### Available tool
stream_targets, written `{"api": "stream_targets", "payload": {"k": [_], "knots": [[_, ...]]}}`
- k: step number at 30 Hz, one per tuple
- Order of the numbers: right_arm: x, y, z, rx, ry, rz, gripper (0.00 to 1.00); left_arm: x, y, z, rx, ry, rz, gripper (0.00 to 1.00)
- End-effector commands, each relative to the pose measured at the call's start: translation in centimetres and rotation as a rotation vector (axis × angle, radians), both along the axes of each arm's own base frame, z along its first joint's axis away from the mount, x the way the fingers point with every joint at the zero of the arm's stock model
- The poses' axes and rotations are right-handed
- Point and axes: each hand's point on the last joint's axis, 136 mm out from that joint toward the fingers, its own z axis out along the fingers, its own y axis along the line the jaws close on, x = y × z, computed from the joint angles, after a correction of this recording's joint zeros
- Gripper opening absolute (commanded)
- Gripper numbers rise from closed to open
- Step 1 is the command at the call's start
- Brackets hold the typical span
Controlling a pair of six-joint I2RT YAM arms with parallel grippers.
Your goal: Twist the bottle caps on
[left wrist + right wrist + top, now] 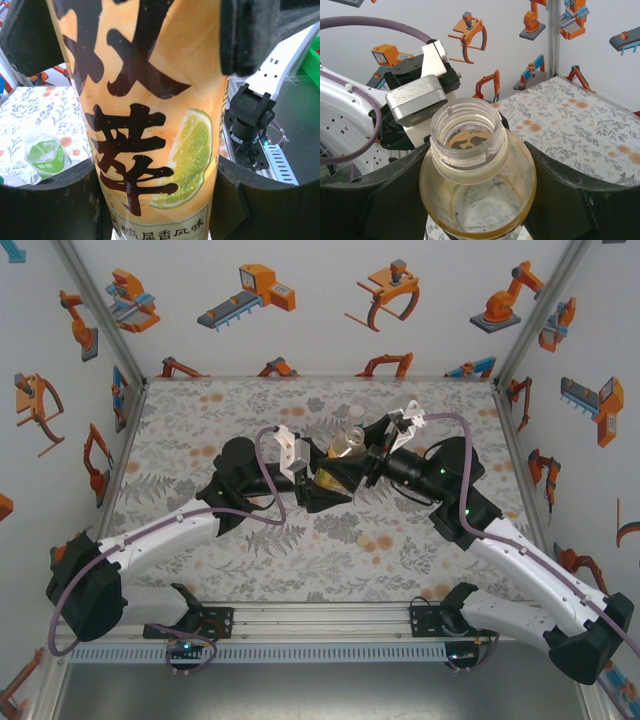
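Gripping orange bottle [150, 125] from both sides: left fingers [50, 205] clamped on label, right fingers [385, 200] clamped at shoulder below open neck

The bottle [150, 125] is labelled in orange with black characters and a green lime slice; the tabletop [200, 430] is patterned with grey leaves.

Flowered worktop [200, 420] with a small capped bottle on it

The worktop's whole surface is printed with grey leaves and orange blossoms, from the near edge to the far one. A small white cap [352, 412] sits on a standing bottle close to the far edge, roughly midway between the left and right edges. In the left wrist view a short green-tinted bottle [45, 152] stands upright on the pattern, a white top on its neck.
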Motion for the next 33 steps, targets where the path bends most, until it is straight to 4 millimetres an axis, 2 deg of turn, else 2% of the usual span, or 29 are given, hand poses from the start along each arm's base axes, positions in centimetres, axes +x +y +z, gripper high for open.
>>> {"api": "stream_targets", "payload": {"k": [1, 6, 13, 18, 21, 25, 29, 33], "knots": [[-1.2, -1.0, 3.5, 0.076, -0.065, 0.0, 0.63, -0.7, 0.3, 1.8, -0.027, -0.061, -0.015, 0.49], [-1.2, -1.4, 3.0, 0.048, -0.067, -0.02, 0.69, -0.8, 0.5, 1.9, -0.021, -0.067, -0.005, 0.49], [-1.4, -2.0, 2.0, 0.032, -0.043, -0.039, 0.7, -0.5, 0.9, 1.5, -0.002, -0.074, 0.038, 0.49], [-1.4, -2.9, 0.0, -0.002, -0.001, -0.083, 0.7, 0.5, 1.5, 1.1, 0.02, -0.071, 0.127, 0.48], [-1.2, -3.8, -1.9, -0.051, 0.026, -0.132, 0.7, 2.2, 2.3, 0.7, 0.037, -0.061, 0.252, 0.49], [0.1, -5.1, -5.4, -0.162, 0.092, -0.246, 0.7, 3.9, 3.9, 0.4, 0.052, -0.046, 0.384, 0.48], [1.7, -6.5, -9.8, -0.312, 0.187, -0.363, 0.69, 4.0, 5.0, 0.4, 0.056, -0.039, 0.421, 0.46], [2.3, -7.0, -13.9, -0.442, 0.27, -0.404, 0.68, 4.2, 5.9, 0.3, 0.063, -0.024, 0.463, 0.39]]}}
